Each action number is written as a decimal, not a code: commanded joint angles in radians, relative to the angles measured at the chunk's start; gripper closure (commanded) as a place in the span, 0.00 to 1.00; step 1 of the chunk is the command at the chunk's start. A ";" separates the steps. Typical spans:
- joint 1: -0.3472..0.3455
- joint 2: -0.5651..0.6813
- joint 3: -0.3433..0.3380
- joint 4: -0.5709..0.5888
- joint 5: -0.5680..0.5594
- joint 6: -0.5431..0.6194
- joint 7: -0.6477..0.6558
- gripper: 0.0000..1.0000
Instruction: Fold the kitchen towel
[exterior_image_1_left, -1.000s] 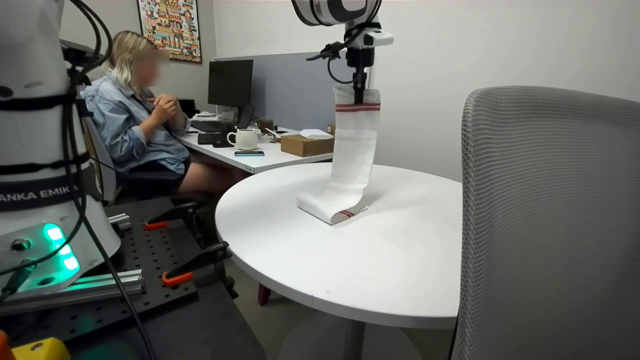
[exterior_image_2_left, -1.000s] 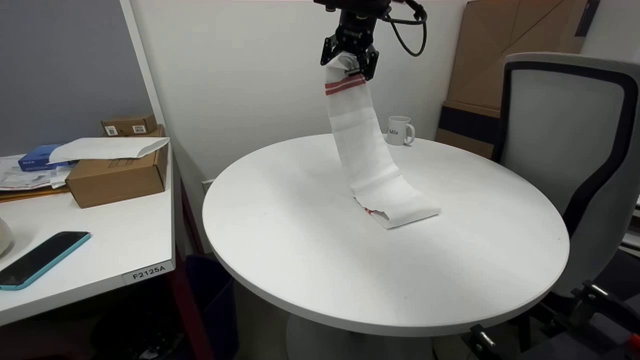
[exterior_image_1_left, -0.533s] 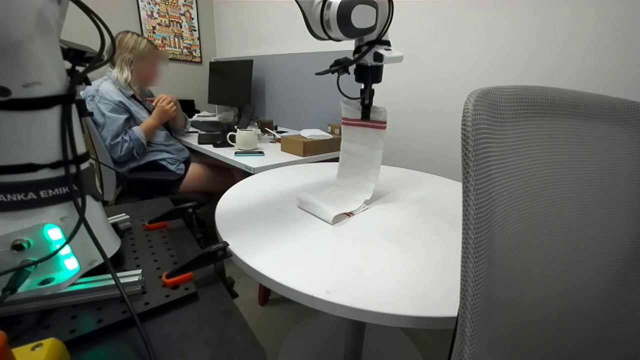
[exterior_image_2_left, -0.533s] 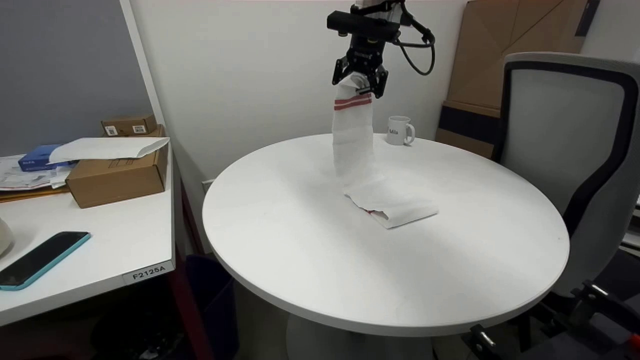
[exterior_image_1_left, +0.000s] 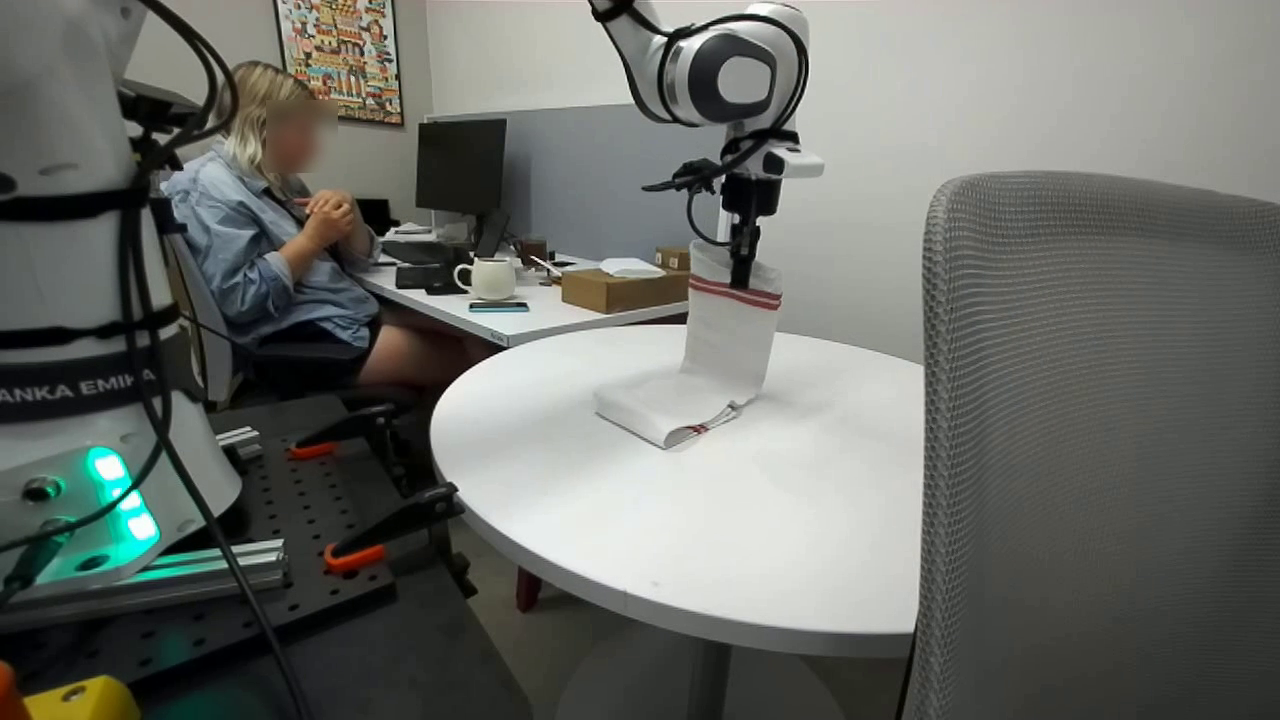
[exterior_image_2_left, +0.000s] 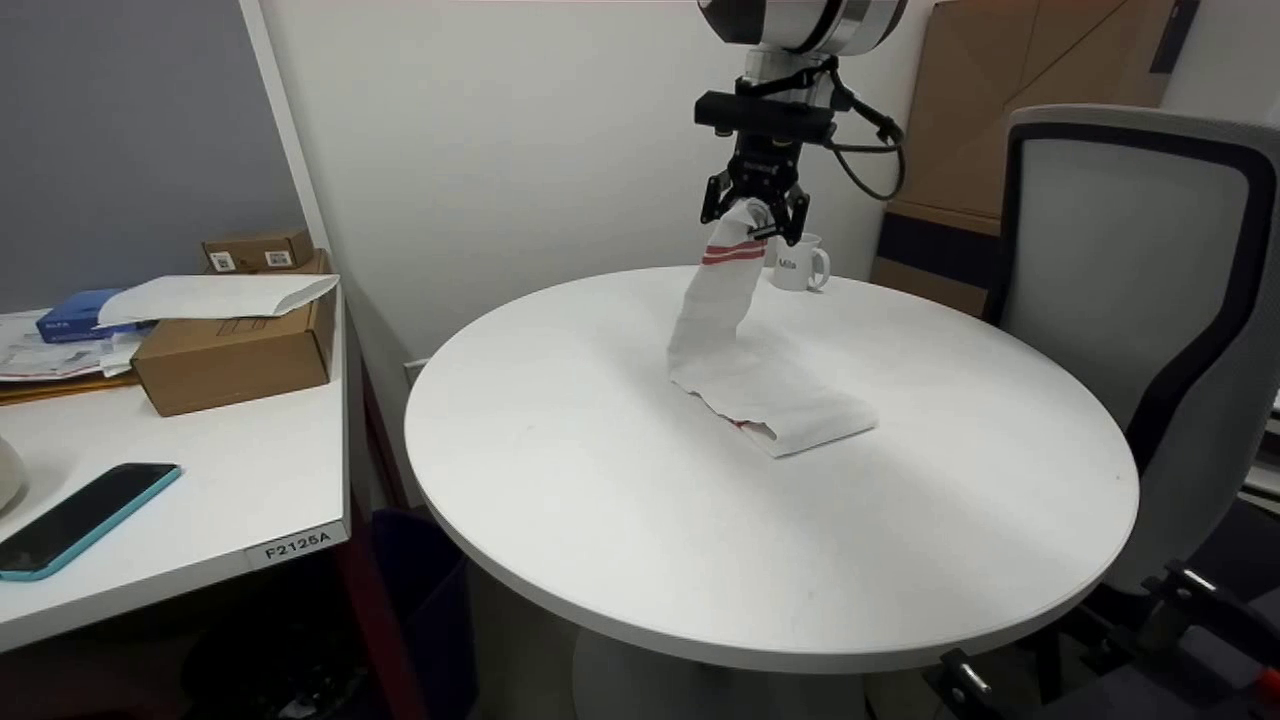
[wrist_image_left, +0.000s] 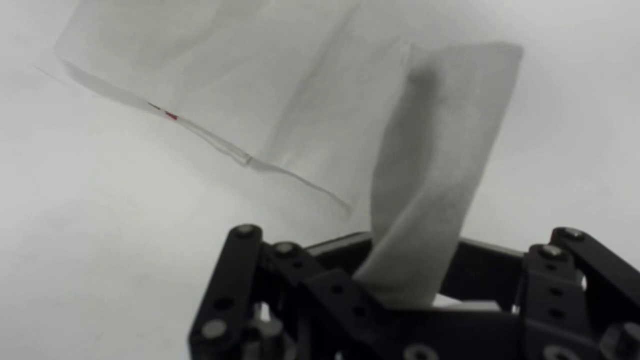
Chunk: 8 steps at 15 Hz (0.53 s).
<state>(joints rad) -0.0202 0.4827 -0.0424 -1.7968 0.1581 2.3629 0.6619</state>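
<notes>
The white kitchen towel (exterior_image_1_left: 728, 340) with red stripes hangs from my gripper (exterior_image_1_left: 741, 278) in both exterior views. Its upper end is pinched between the shut fingers (exterior_image_2_left: 768, 232), just above a pair of red stripes. The towel's lower part (exterior_image_2_left: 775, 395) lies on the round white table (exterior_image_2_left: 760, 570), folded over, with a little red showing at its open edge. In the wrist view the towel (wrist_image_left: 450, 130) rises from the table and bends into the jaws (wrist_image_left: 412, 245). The held end is partly hidden by the fingers.
A white mug (exterior_image_2_left: 793, 268) stands at the table's far edge, partly behind the gripper. A grey chair (exterior_image_1_left: 1090, 430) stands beside the table. A desk holds a cardboard box (exterior_image_1_left: 612, 290) and another mug (exterior_image_1_left: 490, 278). A person (exterior_image_1_left: 285, 230) sits by the desk.
My gripper has come down toward the table and moved right in both exterior views, still holding the towel. The hanging part is shorter and more cloth rests on the table.
</notes>
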 joint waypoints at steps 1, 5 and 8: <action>-0.004 -0.047 -0.007 -0.066 0.028 -0.025 -0.075 1.00; 0.000 -0.158 -0.011 -0.184 0.026 -0.015 -0.126 1.00; 0.000 -0.230 -0.014 -0.258 0.026 -0.012 -0.145 1.00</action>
<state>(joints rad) -0.0248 0.3582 -0.0456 -1.9519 0.1645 2.3625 0.5621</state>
